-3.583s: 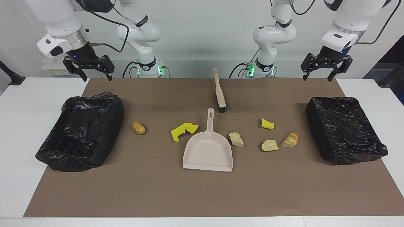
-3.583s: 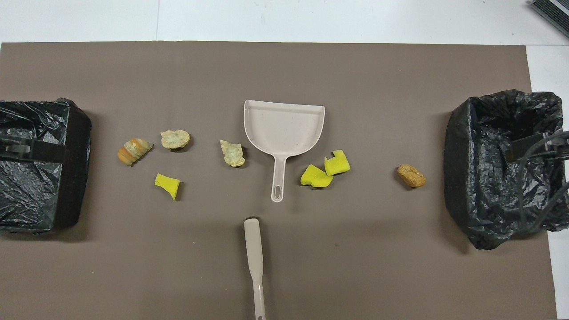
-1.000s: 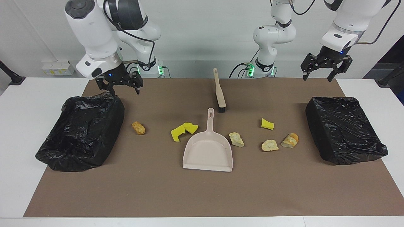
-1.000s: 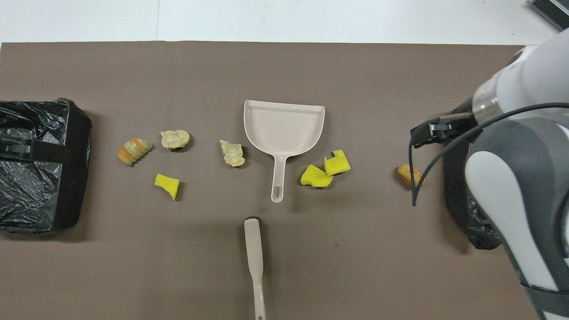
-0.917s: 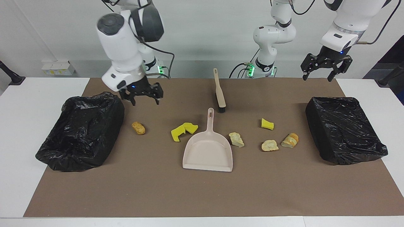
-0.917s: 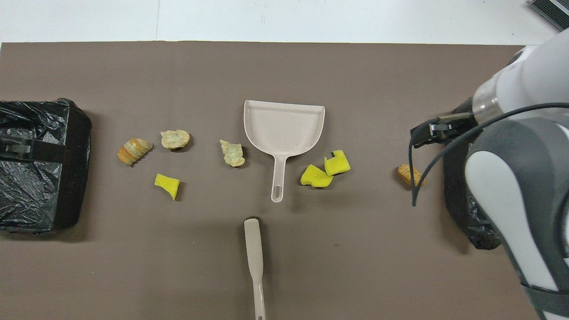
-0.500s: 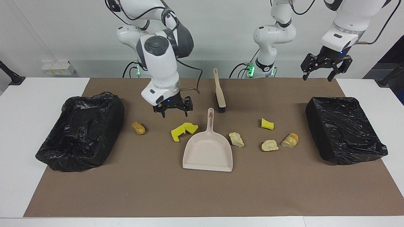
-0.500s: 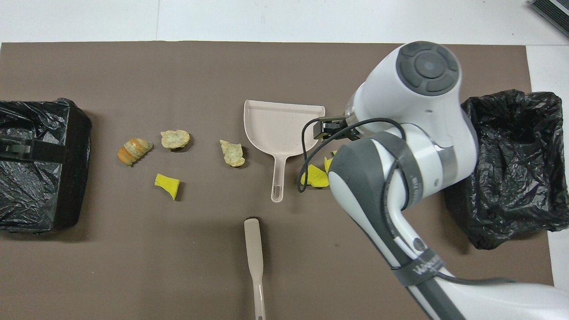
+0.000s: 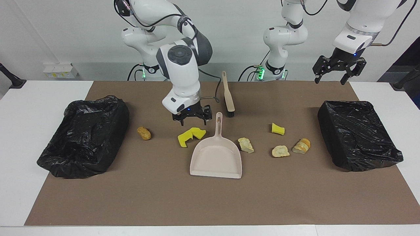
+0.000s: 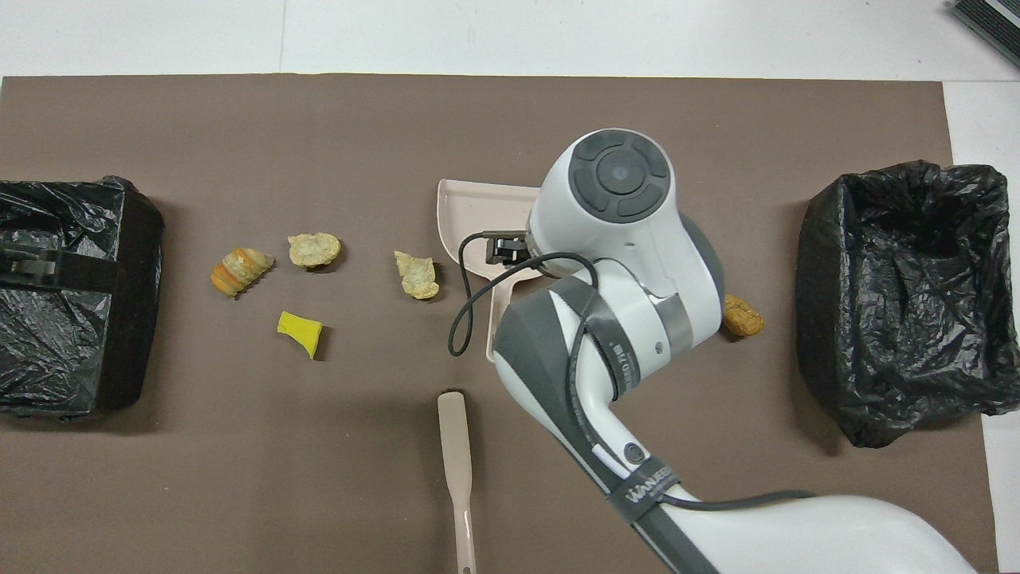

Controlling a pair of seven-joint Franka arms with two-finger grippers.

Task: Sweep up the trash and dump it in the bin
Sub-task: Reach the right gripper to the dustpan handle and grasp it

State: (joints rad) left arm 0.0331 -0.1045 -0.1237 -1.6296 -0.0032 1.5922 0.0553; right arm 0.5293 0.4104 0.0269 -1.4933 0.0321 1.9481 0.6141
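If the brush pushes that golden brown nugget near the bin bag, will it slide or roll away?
The nugget is a rounded oval lying flat on the brown mat, so it may tumble or veer rather than slide straight. It is small and looks light, so a gentle push should move it. Its crust looks rough, which probably adds some drag on the mat.

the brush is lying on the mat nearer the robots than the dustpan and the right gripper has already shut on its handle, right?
Not quite. The brush does lie on the mat nearer to the robots than the dustpan, but nothing grips it. The facing view shows the right gripper open and empty, hanging over the yellow sponge pieces beside the dustpan's handle.
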